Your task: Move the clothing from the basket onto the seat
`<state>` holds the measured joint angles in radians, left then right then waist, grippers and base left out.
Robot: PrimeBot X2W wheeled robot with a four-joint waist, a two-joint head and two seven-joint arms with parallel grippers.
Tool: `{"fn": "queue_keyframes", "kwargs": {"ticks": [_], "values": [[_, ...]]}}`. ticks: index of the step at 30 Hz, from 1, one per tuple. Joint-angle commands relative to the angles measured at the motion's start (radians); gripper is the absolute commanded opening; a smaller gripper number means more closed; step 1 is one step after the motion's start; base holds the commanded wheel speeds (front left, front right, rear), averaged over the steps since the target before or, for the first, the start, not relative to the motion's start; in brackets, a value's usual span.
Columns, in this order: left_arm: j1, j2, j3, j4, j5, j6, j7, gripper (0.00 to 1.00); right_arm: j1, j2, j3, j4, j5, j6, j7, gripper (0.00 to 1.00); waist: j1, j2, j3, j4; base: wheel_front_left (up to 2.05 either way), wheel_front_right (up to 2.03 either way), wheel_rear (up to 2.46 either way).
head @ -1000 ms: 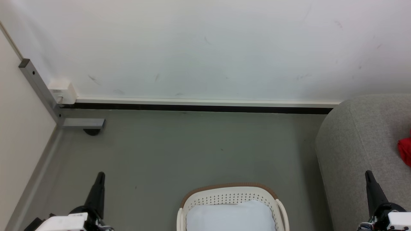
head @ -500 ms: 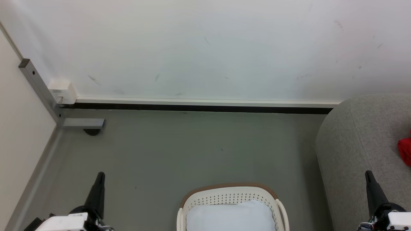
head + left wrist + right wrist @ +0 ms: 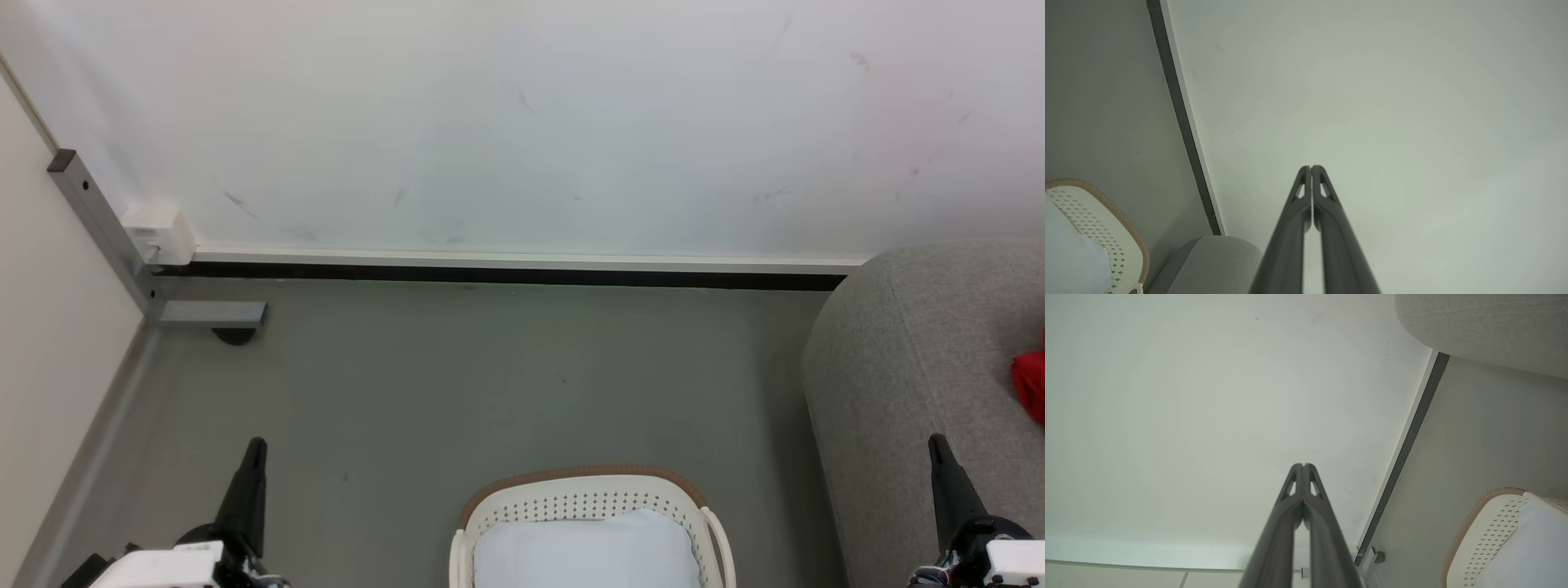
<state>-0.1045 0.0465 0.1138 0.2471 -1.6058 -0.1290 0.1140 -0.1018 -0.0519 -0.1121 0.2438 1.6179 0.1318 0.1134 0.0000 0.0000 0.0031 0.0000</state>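
Your left gripper [image 3: 255, 459] sits low at the left, fingers pressed together on nothing, and your right gripper [image 3: 939, 454] mirrors it low at the right, pinched closed and empty too. Both point up toward the wall [image 3: 522, 122]. Now look out from the right one: the clothing [image 3: 1030, 392] lies up and to the right of it, a red bunch resting on the seat [image 3: 906, 359]. The picture's edge cuts it, so you can't call its long axis. Your right arm is plainly the nearer; the left is well apart, on the far side of the basket [image 3: 584, 474]. That basket stands on the floor [image 3: 457, 384] between the grippers, holding a pale cloth [image 3: 588, 547] and no red that you can see — so by my reading the transfer looks done. Should you reach for the garment, only grey upholstery lies between it and that right gripper.
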Motion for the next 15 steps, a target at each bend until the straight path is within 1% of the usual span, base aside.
{"fn": "queue_keyframes", "kwargs": {"ticks": [1, 15], "values": [[-0.009, 0.007, 0.002, -0.004, -0.013, -0.004, 0.004, 0.0, -0.012, 0.001, -0.005, 0.002, -0.008, -0.002, 0.003, 0.0, 0.0, 0.0, 0.0, 0.0, 0.0, 0.0, 0.0], [-0.009, 0.007, 0.002, -0.003, -0.013, -0.004, 0.004, 0.0, -0.013, 0.001, -0.005, 0.002, -0.008, -0.002, 0.003, 0.0, 0.0, 0.0, 0.0, 0.0, 0.0, 0.0, 0.0]]}}
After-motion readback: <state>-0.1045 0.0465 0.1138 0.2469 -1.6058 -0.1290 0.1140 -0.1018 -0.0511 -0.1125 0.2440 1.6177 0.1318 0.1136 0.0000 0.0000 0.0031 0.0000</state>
